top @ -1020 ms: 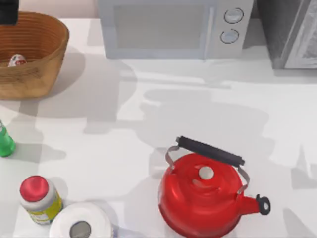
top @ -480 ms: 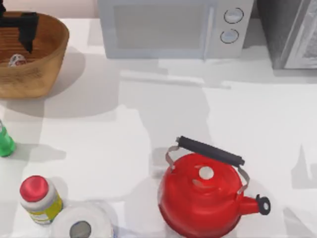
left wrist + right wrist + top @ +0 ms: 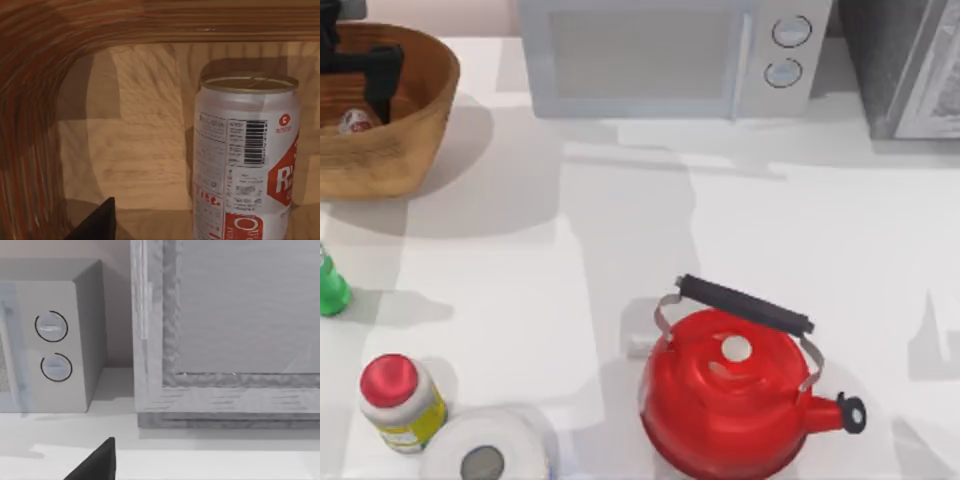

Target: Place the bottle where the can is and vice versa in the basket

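The tan wicker basket (image 3: 415,120) stands at the table's far left. Inside it is the can (image 3: 353,122), white with a red label and a dull gold top, standing upright on the basket floor (image 3: 140,150) in the left wrist view (image 3: 245,160). My left gripper (image 3: 358,72) hangs open inside the basket just behind the can, and one dark fingertip (image 3: 95,225) shows beside it without touching. The green bottle (image 3: 329,288) stands on the table at the left edge, in front of the basket. My right gripper is parked and open, with one fingertip (image 3: 97,462) showing.
A red kettle (image 3: 725,405) with a black handle stands front centre. A red-capped jar (image 3: 395,400) and a paper roll (image 3: 485,455) sit at the front left. A microwave (image 3: 670,55) and a grey appliance (image 3: 910,65) line the back.
My left gripper has come from the top left corner down into the basket, closer to the can. Nothing else has moved.
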Robot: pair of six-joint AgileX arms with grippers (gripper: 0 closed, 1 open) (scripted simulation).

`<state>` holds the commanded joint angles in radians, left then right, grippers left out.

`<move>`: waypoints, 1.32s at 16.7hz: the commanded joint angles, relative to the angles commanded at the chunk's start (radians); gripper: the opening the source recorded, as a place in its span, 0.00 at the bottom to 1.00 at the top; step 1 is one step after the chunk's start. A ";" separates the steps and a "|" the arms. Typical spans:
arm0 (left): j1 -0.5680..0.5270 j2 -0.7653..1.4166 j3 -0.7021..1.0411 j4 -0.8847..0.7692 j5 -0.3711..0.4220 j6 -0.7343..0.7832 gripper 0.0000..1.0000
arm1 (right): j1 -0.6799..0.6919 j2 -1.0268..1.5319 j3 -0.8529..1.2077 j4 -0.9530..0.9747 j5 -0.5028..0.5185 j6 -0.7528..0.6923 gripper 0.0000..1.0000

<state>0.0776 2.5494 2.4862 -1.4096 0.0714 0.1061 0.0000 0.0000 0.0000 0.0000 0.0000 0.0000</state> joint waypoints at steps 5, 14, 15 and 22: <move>-0.004 0.002 -0.043 0.042 0.000 -0.004 1.00 | 0.000 0.000 0.000 0.000 0.000 0.000 1.00; -0.007 0.015 -0.208 0.223 0.000 -0.007 1.00 | 0.000 0.000 0.000 0.000 0.000 0.000 1.00; -0.007 0.015 -0.208 0.223 0.000 -0.007 1.00 | 0.000 0.000 0.000 0.000 0.000 0.000 1.00; -0.007 0.015 -0.208 0.223 0.000 -0.007 0.47 | 0.000 0.000 0.000 0.000 0.000 0.000 1.00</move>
<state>0.0709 2.5646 2.2783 -1.1861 0.0709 0.0995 0.0000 0.0000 0.0000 0.0000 0.0000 0.0000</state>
